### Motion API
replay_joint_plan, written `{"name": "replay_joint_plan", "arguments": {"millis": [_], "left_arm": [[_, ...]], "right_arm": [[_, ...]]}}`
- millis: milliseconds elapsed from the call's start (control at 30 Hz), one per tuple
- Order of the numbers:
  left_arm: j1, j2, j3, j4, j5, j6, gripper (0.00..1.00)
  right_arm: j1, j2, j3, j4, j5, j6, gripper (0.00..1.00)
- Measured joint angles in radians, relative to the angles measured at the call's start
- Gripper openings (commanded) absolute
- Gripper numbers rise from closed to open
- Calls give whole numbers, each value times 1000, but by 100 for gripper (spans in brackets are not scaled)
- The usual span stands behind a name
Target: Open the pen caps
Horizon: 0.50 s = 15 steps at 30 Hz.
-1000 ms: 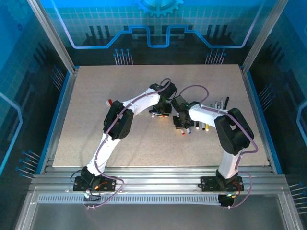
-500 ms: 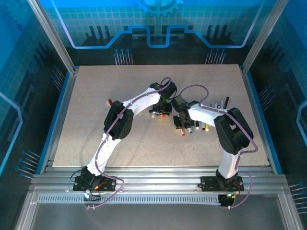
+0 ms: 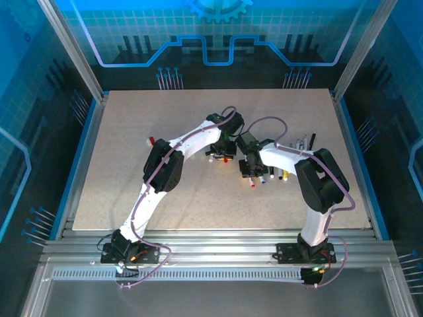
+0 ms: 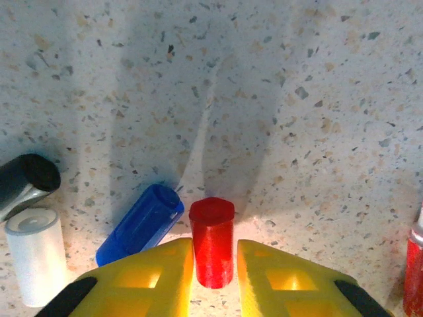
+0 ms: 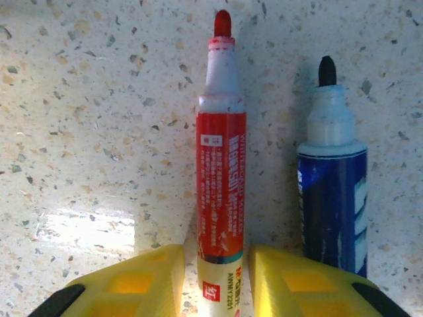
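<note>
Red cap [image 4: 211, 241], off its pen, at 6 o'clock in left wrist view between fingers of left hand [image 4: 214, 254], grip untellable; right hand [image 5: 217, 264] slack around uncapped red pen [image 5: 220, 191]; best part wider, lift straight.

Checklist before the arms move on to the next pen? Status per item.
1. Red pen uncapped, tip bare: ok.
2. Red cap off the pen, between the fingers of the left end effector: ok.
3. Left end effector loose of the red cap: cannot tell, gaps too slim.
4. Right end effector loose of the red pen: ok, gap shows beside the barrel.
5. Blue pen next to it uncapped: ok.
6. Blue cap clear of the left end effector: not ok, it lies right beside one finger.
</note>
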<state>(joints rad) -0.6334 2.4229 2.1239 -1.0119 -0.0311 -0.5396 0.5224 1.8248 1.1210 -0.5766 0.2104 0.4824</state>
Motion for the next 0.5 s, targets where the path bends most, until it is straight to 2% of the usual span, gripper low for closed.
{"name": "replay_joint_plan", "arguments": {"millis": [67,200,367,433,500], "left_arm": [[0,0,8,-5,-6,0,26],[0,-2,16,-9,-29,5,36],[0,-32,21,-41,-89,23,40],[0,-66,20,-48,-116,27,40],[5,-118,9,-42,-138,42,41]], "right_arm": [[0,-4,1,-4,0,3,33],[0,-47,8,-30,0,7,37],[1,-162,34,-81,6,7,40],[2,-218,40,-97,18,10,43],[3,-277,40,-113,28,9,51]]}}
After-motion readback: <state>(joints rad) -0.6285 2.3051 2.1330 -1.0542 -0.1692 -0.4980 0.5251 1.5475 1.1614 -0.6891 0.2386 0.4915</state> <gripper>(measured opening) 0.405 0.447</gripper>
